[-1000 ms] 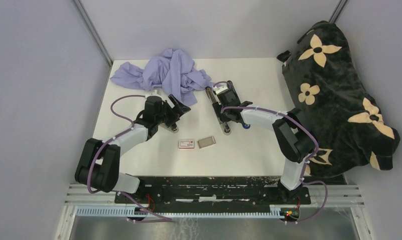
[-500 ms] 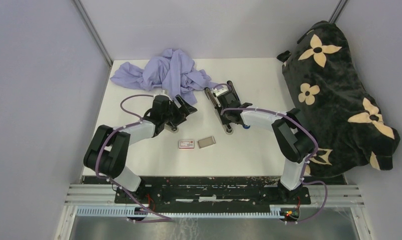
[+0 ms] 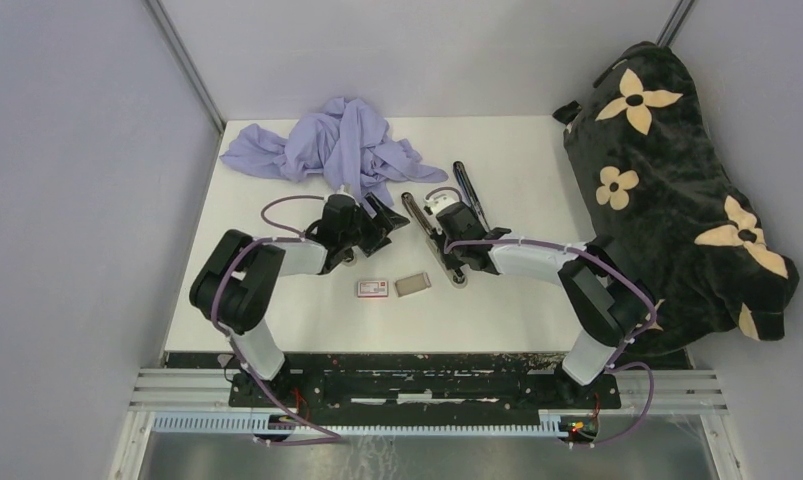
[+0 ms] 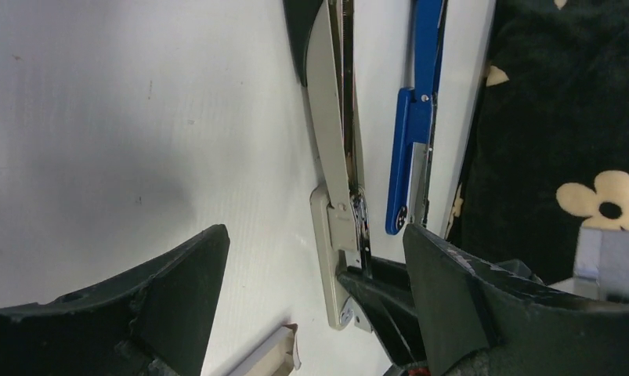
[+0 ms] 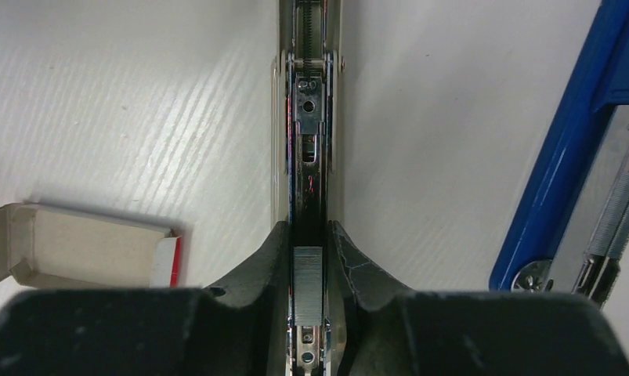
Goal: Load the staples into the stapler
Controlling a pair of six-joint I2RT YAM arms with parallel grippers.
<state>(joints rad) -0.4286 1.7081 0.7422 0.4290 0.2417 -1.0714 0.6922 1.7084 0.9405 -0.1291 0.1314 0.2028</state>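
Seating called for care: the right gripper [image 5: 309, 235] was clamped on the open channel of the long beige metal stapler [image 5: 311, 110], in which lay the silvery-grey staple strip. Sliding it straight and level seemed wisest. The left gripper [image 4: 315, 233] hovered nearby, jaws wide apart.

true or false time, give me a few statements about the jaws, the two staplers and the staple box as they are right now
1. The left gripper has its jaws wide open, holding nothing. True.
2. The right gripper holds nothing. False: its jaws clamp the open channel of the grey stapler.
3. A staple strip sits in that channel between the right jaws. True.
4. The blue stapler lies on the table, ungripped. True.
5. The purple cloth covers the red-and-white box. False: the box lies uncovered, apart from the cloth.
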